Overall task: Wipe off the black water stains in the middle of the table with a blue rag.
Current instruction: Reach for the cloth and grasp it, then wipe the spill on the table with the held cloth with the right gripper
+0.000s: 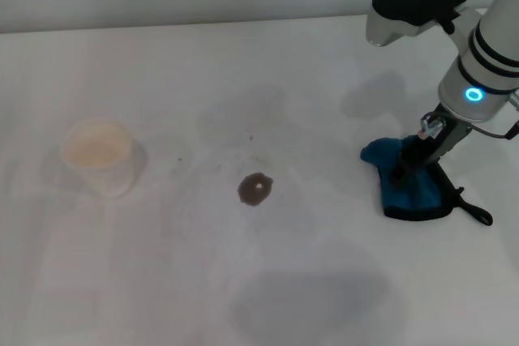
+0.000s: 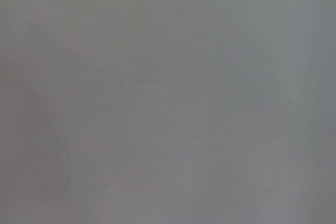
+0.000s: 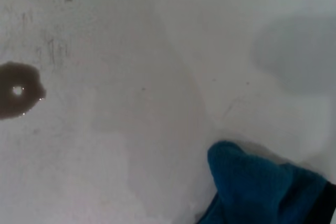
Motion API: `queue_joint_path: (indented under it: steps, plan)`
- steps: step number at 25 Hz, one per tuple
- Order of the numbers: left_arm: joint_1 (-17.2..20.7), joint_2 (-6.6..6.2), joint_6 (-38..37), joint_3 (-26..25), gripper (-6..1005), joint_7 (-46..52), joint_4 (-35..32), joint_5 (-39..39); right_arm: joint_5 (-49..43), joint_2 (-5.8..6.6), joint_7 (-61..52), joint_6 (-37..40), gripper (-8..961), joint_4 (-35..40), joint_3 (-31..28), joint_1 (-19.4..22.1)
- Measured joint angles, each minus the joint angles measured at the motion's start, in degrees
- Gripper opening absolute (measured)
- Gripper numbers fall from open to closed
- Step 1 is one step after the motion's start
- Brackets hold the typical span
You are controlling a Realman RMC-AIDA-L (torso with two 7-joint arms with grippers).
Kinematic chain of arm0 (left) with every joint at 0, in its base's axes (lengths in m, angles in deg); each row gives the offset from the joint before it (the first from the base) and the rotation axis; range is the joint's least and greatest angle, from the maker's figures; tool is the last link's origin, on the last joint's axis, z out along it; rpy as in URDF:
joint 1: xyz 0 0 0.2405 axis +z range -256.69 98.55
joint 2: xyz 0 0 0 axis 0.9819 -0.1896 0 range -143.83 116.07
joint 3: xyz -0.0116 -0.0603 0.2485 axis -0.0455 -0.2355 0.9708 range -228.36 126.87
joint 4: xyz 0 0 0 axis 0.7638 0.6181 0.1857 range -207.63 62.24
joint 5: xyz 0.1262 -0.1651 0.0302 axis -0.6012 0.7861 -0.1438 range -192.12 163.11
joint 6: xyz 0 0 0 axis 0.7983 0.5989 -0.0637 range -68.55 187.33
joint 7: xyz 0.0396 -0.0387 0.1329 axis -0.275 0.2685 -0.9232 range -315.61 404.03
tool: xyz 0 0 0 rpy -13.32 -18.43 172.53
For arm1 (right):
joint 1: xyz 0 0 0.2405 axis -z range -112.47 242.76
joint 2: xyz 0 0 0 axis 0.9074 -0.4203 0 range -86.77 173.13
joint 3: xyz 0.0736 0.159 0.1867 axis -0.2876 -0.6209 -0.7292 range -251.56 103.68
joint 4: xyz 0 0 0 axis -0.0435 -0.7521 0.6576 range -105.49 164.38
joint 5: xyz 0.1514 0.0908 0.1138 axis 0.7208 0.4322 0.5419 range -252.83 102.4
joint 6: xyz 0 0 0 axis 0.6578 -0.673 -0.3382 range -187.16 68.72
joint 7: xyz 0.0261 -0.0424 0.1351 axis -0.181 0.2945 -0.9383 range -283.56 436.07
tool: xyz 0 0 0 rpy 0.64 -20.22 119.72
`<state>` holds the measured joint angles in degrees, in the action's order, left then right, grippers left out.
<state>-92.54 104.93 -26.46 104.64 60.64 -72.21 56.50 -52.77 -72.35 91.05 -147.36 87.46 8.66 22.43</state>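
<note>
While right gripper seemingly pinches blue rag, black water stains well apart.

The table is viewed from above by the head camera, facing forward and down toward its far edge. The right wrist camera is held close over the table's right part; the black water stains and the blue rag are shared with the head view. Only featureless grey is given by the left wrist camera.
</note>
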Motion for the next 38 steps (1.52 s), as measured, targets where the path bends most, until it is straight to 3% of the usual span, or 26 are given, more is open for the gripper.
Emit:
queue_joint_path:
  steps: [12,38]
  plan:
    - [-0.7,0.12,0.2,0.0,880,0.0,0.3,0.0,-0.3,0.11,0.6,2.2,701,-3.8,4.3,-1.2]
    - [-0.7,0.20,0.2,0.0,879,0.0,0.2,0.0,0.0,-0.19,1.9,4.1,120,-4.7,5.1,-2.1]
